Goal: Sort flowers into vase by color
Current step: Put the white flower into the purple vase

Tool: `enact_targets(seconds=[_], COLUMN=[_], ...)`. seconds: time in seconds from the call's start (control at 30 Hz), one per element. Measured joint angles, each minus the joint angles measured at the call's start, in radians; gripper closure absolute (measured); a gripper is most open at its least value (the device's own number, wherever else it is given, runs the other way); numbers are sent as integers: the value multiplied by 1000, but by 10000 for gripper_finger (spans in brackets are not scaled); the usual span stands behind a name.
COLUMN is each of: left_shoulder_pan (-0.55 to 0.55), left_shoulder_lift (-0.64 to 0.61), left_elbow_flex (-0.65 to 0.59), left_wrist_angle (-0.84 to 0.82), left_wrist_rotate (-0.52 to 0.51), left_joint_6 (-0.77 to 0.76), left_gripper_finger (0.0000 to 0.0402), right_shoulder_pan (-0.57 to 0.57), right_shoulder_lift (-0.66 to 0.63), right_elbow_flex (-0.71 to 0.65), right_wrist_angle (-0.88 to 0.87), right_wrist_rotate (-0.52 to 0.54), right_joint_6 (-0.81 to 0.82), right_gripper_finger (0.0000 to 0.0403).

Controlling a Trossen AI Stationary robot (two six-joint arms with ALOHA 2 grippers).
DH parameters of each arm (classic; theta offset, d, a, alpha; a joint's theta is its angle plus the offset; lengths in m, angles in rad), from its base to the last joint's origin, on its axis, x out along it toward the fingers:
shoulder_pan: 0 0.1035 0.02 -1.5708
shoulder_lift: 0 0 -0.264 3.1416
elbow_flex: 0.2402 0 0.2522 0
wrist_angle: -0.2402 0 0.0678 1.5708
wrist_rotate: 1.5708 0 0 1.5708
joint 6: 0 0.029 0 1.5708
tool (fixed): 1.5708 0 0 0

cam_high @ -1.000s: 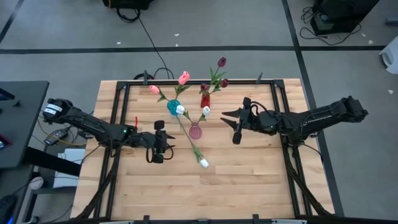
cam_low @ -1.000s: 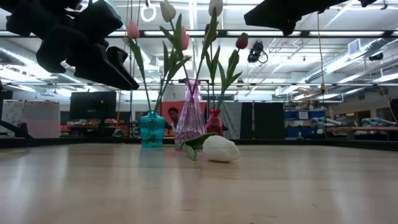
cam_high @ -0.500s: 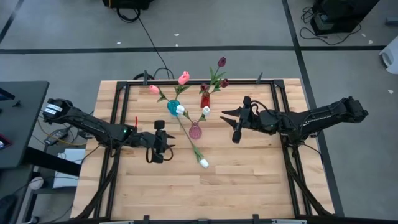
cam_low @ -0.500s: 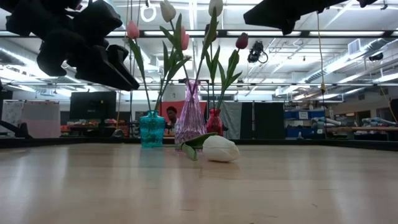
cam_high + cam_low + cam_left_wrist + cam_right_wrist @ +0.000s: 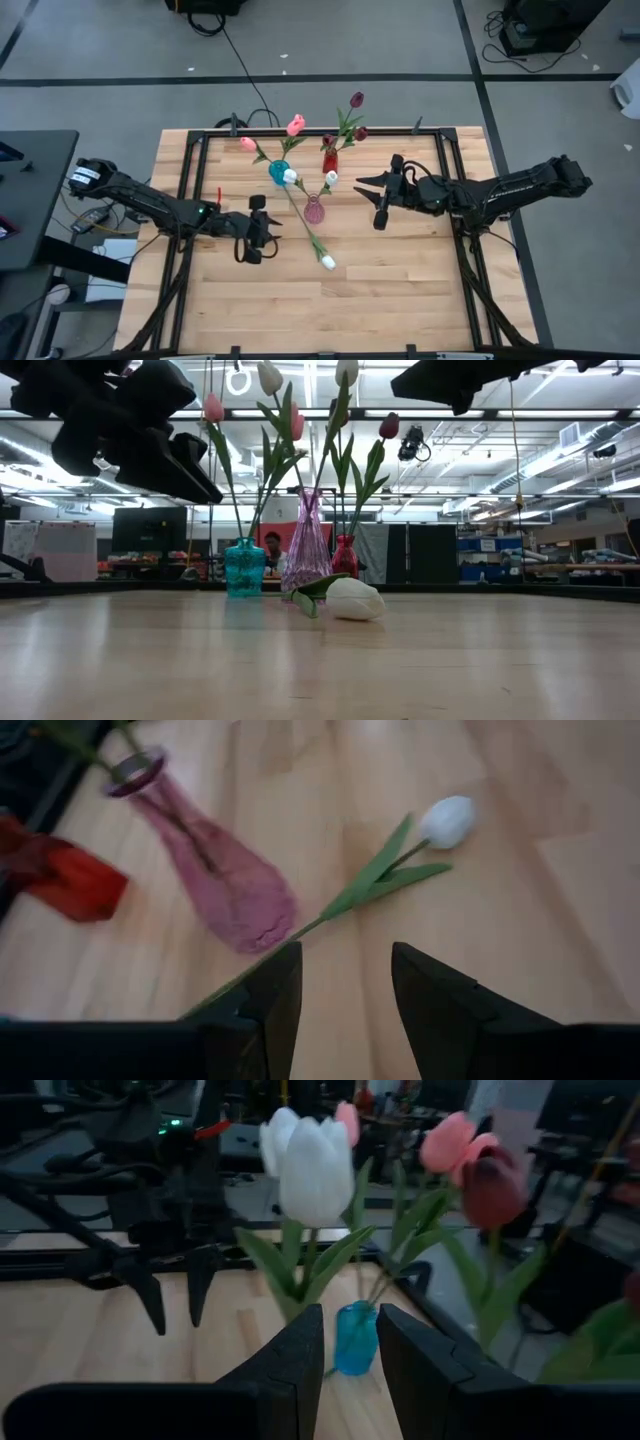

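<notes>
One white tulip (image 5: 328, 262) lies flat on the table; its stem (image 5: 330, 910) runs past the foot of the purple vase (image 5: 314, 210). The purple vase holds white tulips (image 5: 310, 1165). Pink tulips (image 5: 296, 125) stand in the teal vase (image 5: 279, 172), and maroon ones (image 5: 357, 99) in the red vase (image 5: 330, 160). My left gripper (image 5: 272, 232) hovers open above the table, left of the lying stem, with its fingers (image 5: 270, 1000) pointed at it. My right gripper (image 5: 362, 183) hangs open in the air, right of the vases, and holds nothing.
The three vases stand close together near the table's far middle, and their tall stems lean outward. The lying tulip's head (image 5: 355, 600) rests nearer than the purple vase (image 5: 307, 550). Bare wood (image 5: 400, 290) spreads across the near half. A person shows far behind the table.
</notes>
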Motion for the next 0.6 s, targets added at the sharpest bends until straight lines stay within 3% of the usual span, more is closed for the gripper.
enact_targets(seconds=[0.23, 0.6], left_shoulder_pan=[0, 0], left_shoulder_lift=[111, 340], left_elbow_flex=[4, 128], left_wrist_angle=[163, 108], left_wrist_rotate=[101, 101], left_joint_6=[1, 119], left_gripper_finger=[240, 240], right_shoulder_pan=[-1, 26], right_shoulder_lift=[-63, -207], right_elbow_flex=[0, 1], right_wrist_angle=[-129, -273], right_wrist_rotate=[-75, -71], right_joint_6=[69, 98], right_gripper_finger=[293, 292])
